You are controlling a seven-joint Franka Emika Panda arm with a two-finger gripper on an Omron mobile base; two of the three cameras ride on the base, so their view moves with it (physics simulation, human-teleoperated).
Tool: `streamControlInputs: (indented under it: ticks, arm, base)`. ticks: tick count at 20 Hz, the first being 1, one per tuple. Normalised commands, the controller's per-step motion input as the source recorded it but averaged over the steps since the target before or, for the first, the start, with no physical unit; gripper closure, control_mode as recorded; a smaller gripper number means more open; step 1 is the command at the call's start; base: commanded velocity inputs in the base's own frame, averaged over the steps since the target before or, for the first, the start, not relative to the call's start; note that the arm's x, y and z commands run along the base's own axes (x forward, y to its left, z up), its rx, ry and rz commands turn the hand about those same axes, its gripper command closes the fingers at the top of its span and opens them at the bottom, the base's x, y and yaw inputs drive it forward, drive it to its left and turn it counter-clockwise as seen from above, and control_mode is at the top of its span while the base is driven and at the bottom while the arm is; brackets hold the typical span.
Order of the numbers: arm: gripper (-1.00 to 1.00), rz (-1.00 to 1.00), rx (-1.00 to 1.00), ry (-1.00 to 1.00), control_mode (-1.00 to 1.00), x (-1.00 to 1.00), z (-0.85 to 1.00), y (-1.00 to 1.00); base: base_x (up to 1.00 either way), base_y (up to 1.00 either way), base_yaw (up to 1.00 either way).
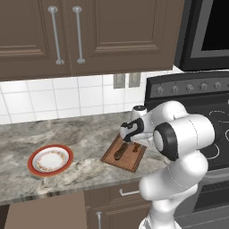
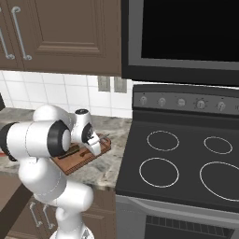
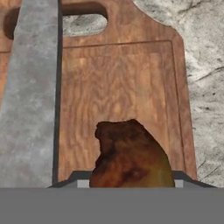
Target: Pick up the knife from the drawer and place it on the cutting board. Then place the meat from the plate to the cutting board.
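the meat (image 3: 131, 155) lies on the cutting board (image 3: 118, 87) directly under the pincer (image 1: 132, 142), knife (image 3: 30, 100) alongside; plate (image 1: 50, 159) sits well left on the surface (image 1: 85, 138).

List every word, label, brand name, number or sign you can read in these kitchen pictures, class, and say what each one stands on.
None can be read.
Stove control panel: knobs with faint marks around them, too small and blurred to read.
Plate: a patterned inner ring, no lettering.
Cutting board, knife and meat: no text.
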Motion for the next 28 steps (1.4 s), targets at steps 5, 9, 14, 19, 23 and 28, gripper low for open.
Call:
streamControlInputs:
  ticks: [5, 9, 14, 19, 23, 28]
  arm:
    - [-1.00, 0.00, 0.00, 0.00, -1.00, 0.00, 0.00, 0.00]
    - [-1.00, 0.00, 0.00, 0.00, -1.00, -0.10, 0.10, 0.00]
    - [-1.00, 0.00, 0.00, 0.00, -1.00, -0.17, 0.27, 0.00]
    - [-1.00, -0.02, 0.00, 0.00, -1.00, -0.16, 0.32, 0.00]
    - [-1.00, -0.03, 0.00, 0.00, -1.00, -0.13, 0.35, 0.00]
    - [-1.00, -0.02, 0.00, 0.00, -1.00, -0.18, 0.33, 0.00]
  base:
    - [0.00, 0.00, 0.00]
    - [0.00, 0.00, 0.00]
    - [0.00, 0.00, 0.00]
    - [0.00, 0.00, 0.00]
    - [0.00, 0.00, 0.00]
    - [0.00, 0.00, 0.00]
